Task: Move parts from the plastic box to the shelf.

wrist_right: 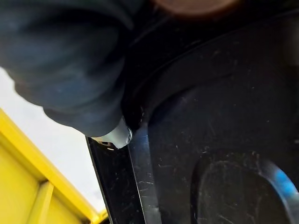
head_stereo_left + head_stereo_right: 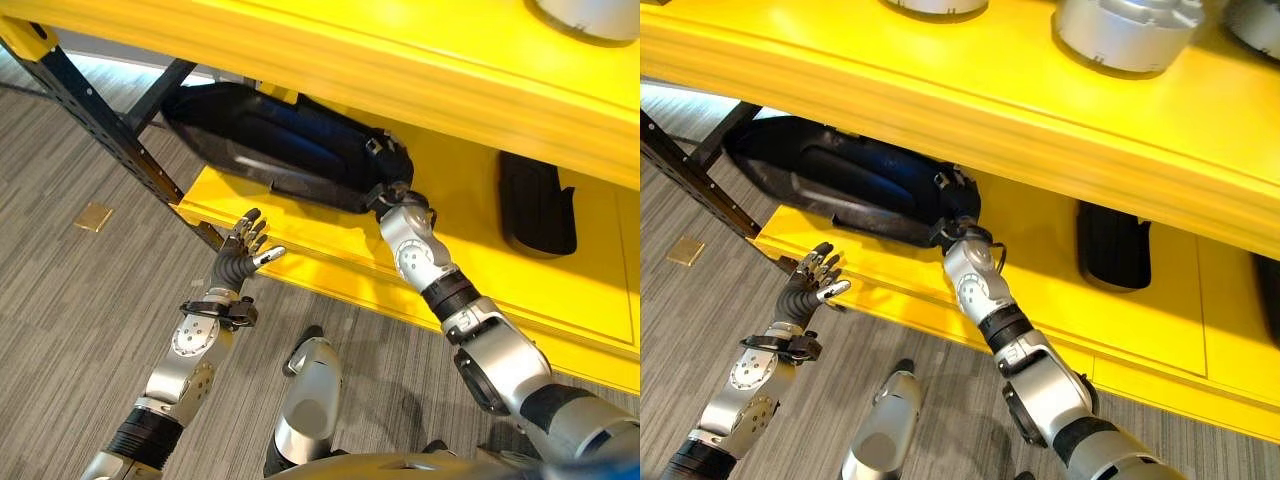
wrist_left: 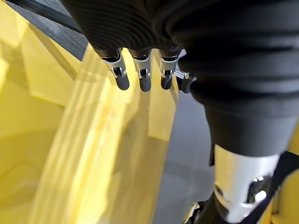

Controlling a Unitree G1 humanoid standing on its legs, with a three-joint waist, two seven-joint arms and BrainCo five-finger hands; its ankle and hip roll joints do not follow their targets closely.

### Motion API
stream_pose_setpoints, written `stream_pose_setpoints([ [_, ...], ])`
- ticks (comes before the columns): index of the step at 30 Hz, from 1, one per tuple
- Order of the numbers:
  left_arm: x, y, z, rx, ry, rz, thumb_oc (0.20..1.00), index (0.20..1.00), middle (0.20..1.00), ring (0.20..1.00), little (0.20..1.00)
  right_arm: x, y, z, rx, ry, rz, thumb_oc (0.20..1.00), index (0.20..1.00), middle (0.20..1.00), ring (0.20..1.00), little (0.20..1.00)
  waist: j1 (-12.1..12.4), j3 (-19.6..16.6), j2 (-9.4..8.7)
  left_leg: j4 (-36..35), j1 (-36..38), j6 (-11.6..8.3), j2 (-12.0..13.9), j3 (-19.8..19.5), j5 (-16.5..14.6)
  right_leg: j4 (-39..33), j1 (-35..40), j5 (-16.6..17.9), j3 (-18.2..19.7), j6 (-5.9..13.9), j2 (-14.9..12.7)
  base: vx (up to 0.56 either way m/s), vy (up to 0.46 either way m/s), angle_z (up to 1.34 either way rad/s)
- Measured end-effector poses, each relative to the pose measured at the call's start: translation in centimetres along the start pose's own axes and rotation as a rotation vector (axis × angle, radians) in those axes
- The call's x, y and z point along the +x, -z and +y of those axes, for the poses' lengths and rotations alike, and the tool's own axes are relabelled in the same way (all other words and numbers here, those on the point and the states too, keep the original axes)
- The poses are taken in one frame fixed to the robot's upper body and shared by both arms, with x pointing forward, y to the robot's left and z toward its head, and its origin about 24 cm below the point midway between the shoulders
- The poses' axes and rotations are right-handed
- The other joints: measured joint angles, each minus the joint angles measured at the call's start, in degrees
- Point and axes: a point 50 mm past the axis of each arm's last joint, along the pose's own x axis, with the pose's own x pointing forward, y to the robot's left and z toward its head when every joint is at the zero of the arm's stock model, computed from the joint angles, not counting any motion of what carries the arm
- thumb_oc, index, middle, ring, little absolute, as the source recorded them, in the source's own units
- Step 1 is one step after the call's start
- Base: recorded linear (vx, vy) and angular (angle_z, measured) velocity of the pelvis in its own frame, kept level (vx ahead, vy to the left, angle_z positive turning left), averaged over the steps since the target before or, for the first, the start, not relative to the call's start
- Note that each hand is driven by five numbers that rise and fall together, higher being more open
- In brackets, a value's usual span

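Observation:
A large black moulded part point(image 2: 270, 140) is held by my right hand above the lower yellow shelf point(image 2: 330, 245), under the upper shelf board point(image 2: 400, 70). My right hand point(image 2: 392, 192) is at the part's right end, its fingers point(image 2: 378, 146) curled over the edge and the palm tight against the black surface point(image 1: 224, 140). My left hand point(image 2: 240, 255) hovers open in front of the lower shelf's front edge, its fingers point(image 3: 142, 79) straight and holding nothing. It stays below and left of the part and does not touch it.
A second black part point(image 2: 537, 205) rests further right on the lower shelf. Silver round parts point(image 2: 1125, 30) stand on the upper shelf. A dark perforated upright point(image 2: 100, 120) bounds the shelf's left end. A brass plate point(image 2: 93, 216) is set in the grey floor.

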Motion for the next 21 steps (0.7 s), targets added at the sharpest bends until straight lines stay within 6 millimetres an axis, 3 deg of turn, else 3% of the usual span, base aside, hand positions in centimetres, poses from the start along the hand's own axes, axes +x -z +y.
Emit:
stream_pose_setpoints([
  [5, -0.1, 0.0, 0.0, 0.039, 0.030, 0.016, 1.000, 1.000, 1.000, 1.000, 1.000, 2.7, -3.6, -2.4, -0.039, 0.177, -0.059, 0.200, 0.200, 0.200, 0.200, 0.200, 0.83, 0.79, 1.11, 0.28, -0.37, -0.02, -0.18, -0.44, -0.05, 0.04, -0.07, -0.20, -0.40, 0.38, -0.03, -0.01, 0.005, 0.02],
  [9, -0.2, 0.4, -0.4, 0.022, 0.053, 0.039, 1.000, 1.000, 1.000, 1.000, 1.000, 3.2, -5.1, -4.0, -0.022, 0.250, -0.085, 0.200, 0.200, 0.200, 0.200, 0.200, 0.95, 1.01, 1.48, 0.62, -1.83, -0.06, -0.53, -0.86, -0.03, 0.15, -1.02, -0.13, -0.74, 0.64, -0.03, 0.03, -0.017, 0.04],
  [12, 0.0, 0.2, -0.8, 0.022, 0.072, 0.027, 1.000, 1.000, 1.000, 1.000, 1.000, 3.5, -6.6, -6.3, -0.052, 0.348, -0.101, 0.200, 0.200, 0.200, 0.200, 0.200, 1.47, 1.77, 2.47, 1.14, -2.12, 0.11, -1.11, -1.62, -0.48, 1.31, -0.99, -1.26, -1.38, 1.78, -0.50, 0.02, -0.004, 0.16],
  [21, 0.6, -0.2, -1.5, 0.023, 0.101, 0.010, 1.000, 1.000, 1.000, 1.000, 1.000, 3.3, -7.2, -9.7, 0.023, 0.523, -0.071, 0.200, 0.200, 0.200, 0.200, 0.200, 0.38, 2.46, 2.84, 1.28, -2.12, -0.06, -1.44, -1.54, -0.38, 0.90, -0.77, -0.48, -1.44, 2.19, -0.57, 0.00, 0.000, 0.00],
])
